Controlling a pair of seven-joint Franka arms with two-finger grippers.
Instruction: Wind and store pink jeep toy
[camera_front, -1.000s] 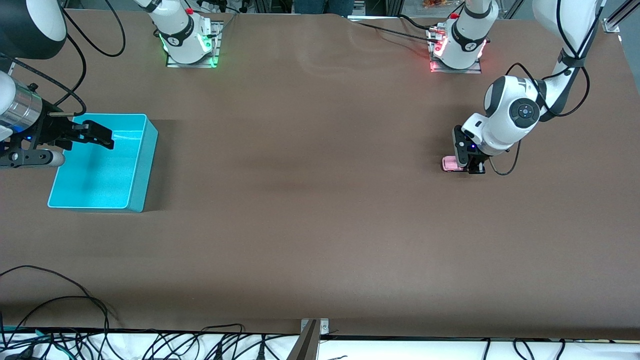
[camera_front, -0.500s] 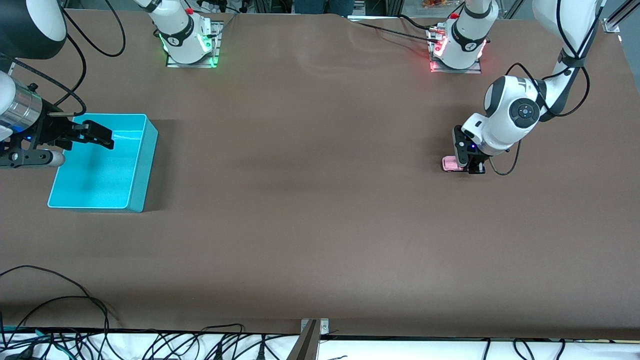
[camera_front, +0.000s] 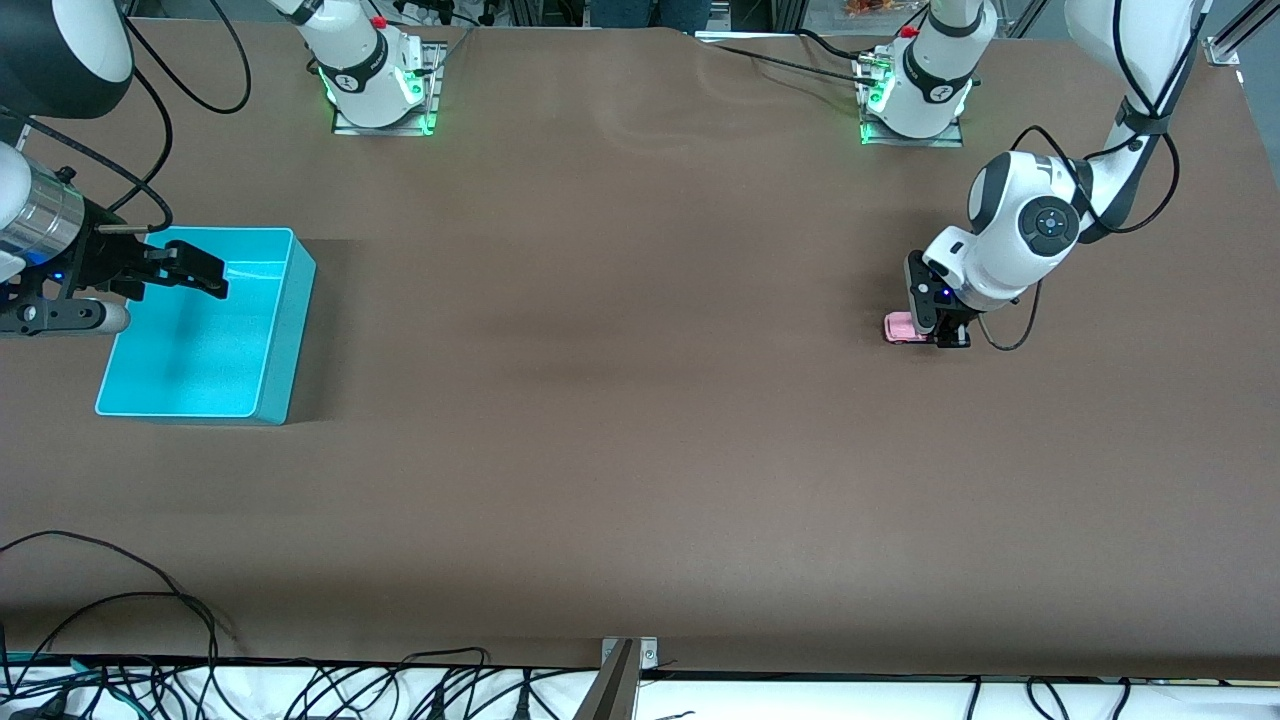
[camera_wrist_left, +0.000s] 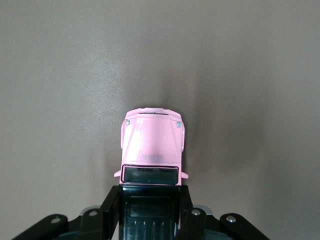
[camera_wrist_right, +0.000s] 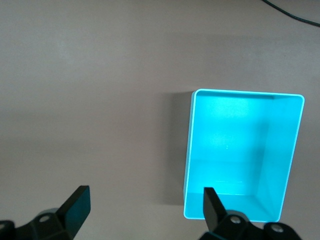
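No readable brand or writing on any item; the small plate on the toy's hood is too blurred to read.

Count: one pink jeep toy (camera_front: 899, 327), one turquoise bin (camera_front: 205, 322), two arms.

Pink jeep toy sits on the brown table (camera_front: 620, 400) toward the left arm's end, wheels down. Left gripper (camera_front: 945, 335) is low at the table, fingers (camera_wrist_left: 111, 207) closed against the sides of the toy's black roof section; in the left wrist view the pink hood (camera_wrist_left: 152, 145) sticks out clear of the fingertips.

Open brown surface lies all around the toy, with a wide bare stretch between it and the bin. The toy is well apart from every table edge.

Turquoise bin stands at the right arm's end, nothing in it, close to that end of the table.

Right gripper (camera_front: 190, 270) hangs over the bin's rim, fingers (camera_wrist_right: 75, 207) spread wide apart, holding nothing; this arm waits.
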